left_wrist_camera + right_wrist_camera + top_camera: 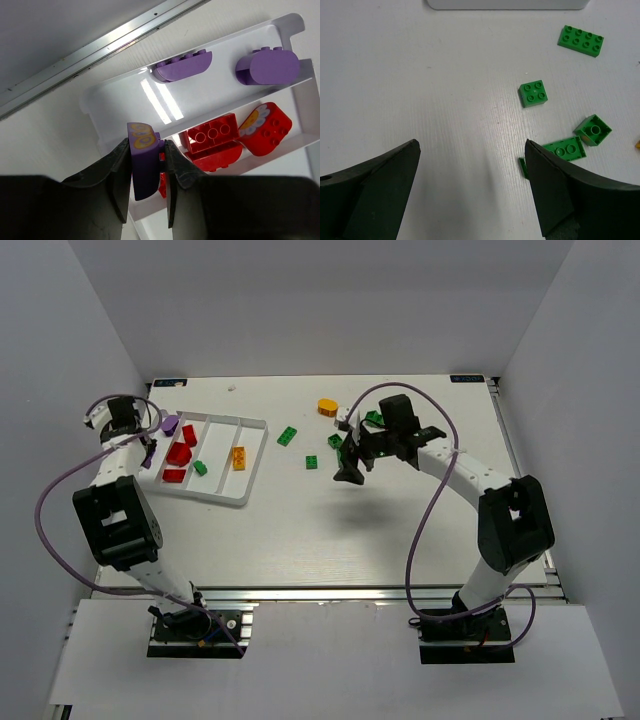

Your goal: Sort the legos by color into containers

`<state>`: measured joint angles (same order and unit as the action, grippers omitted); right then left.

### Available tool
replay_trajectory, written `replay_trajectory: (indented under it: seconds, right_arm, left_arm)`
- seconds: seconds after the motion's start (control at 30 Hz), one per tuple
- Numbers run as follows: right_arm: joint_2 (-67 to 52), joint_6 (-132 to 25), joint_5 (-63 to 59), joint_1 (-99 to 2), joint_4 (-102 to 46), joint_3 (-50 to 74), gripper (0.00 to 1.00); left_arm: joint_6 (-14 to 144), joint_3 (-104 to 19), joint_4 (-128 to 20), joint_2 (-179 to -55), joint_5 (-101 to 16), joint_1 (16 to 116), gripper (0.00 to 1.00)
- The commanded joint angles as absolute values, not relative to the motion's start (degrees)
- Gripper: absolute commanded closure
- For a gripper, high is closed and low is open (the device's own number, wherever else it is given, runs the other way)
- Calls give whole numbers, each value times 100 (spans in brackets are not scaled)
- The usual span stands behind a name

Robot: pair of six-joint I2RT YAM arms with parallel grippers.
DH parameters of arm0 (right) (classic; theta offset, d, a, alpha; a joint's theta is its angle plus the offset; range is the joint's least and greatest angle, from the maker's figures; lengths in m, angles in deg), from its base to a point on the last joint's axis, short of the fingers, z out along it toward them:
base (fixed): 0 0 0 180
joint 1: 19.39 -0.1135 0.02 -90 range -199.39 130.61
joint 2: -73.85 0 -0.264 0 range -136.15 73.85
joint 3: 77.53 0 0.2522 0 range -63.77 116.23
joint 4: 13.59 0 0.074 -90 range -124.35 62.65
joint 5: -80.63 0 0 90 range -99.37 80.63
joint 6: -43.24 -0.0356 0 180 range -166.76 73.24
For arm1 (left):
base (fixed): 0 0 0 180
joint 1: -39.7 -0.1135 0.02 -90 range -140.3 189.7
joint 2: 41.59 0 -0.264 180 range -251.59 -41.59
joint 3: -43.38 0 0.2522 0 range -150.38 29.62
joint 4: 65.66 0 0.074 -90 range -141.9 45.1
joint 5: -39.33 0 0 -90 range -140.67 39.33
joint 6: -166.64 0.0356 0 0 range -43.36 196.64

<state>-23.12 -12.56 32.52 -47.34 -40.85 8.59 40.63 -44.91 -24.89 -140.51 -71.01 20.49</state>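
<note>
Left gripper point(148, 165) clamps purple brick point(143, 150) over tray point(107, 107), likely for purple lane point(220, 95); right gripper point(472, 170) wide open above green bricks point(535, 93).

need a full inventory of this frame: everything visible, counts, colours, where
tray: one, white, four compartments, table's left side
rounded bricks: two, purple, tray's end compartment
studded bricks: at least three, red, second compartment
small brick: one, green, third compartment
long brick: one, orange-yellow, fourth compartment
loose bricks: at least four, green, table centre
rounded loose brick: one, orange, far centre
printed brick: one, purple, over tray
table: one, white
left tool: black, shut on printed brick
right tool: black, open, empty, above table
</note>
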Motion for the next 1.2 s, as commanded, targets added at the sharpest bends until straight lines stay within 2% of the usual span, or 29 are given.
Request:
replay_trajectory:
  seconds: [0.0, 0.1, 0.23, 0.33, 0.37, 0.4, 0.47, 0.5, 0.6, 0.83, 0.93, 1.03, 1.07, 1.17]
  right_arm:
    - [-2116, -1353, 3440, -4620, -3957, 883, 11]
    - [-2142, -1353, 3440, -4576, -3966, 909, 11]
    - [-2160, -1362, 3431, -4523, -3992, 971, 11]
    - [-2177, -1336, 3413, -4506, -4018, 1041, 11]
    - [-2186, -1336, 3413, -4488, -4053, 1067, 11]
    - [-2177, -1327, 3413, -4479, -4062, 1094, 11]
    - [-2195, -1318, 3413, -4471, -4071, 1111, 11]
    - [-2186, -1318, 3405, -4462, -4071, 1120, 10]
    - [-2186, -1344, 3396, -4435, -4106, 1129, 11]
    - [-2169, -1669, 3028, -4374, -3783, 1226, 11]
    - [-2081, -2599, 1835, -4286, -2802, 1007, 11]
    - [-2256, -3329, 980, -4049, -2551, 1155, 10]
    - [-2413, -3453, 1196, -3831, -2681, 1225, 11]
    - [-2826, -3594, 2250, -3435, -3531, 1787, 11]
  left_arm:
    - [4043, -4720, -2685, -14108, -7299, 2010, 100]
    - [3999, -4755, -2685, -14266, -7343, 2010, 100]
    - [3946, -4843, -2597, -14494, -7378, 2010, 90]
    - [3928, -4878, -2544, -14609, -7422, 2010, 74]
    - [3902, -4913, -2527, -14679, -7431, 2010, 58]
    - [3893, -4939, -2483, -14715, -7448, 2018, 51]
    - [3884, -4949, -2439, -14776, -7466, 2010, 42]
    - [3902, -4914, -2439, -14776, -7475, 2010, 34]
    - [3920, -4887, -2421, -14742, -7493, 2010, 22]
    - [4033, -4494, -2674, -14015, -6915, 2010, 20]
    - [4288, -4071, -3052, -13339, -6170, 2010, 19]
    - [4569, -3386, -3526, -12775, -5404, 2018, 8]
    - [4622, -3053, -3633, -12390, -4853, 2018, 2]
    - [4492, -2534, -3994, -11738, -4173, 2132, 2]
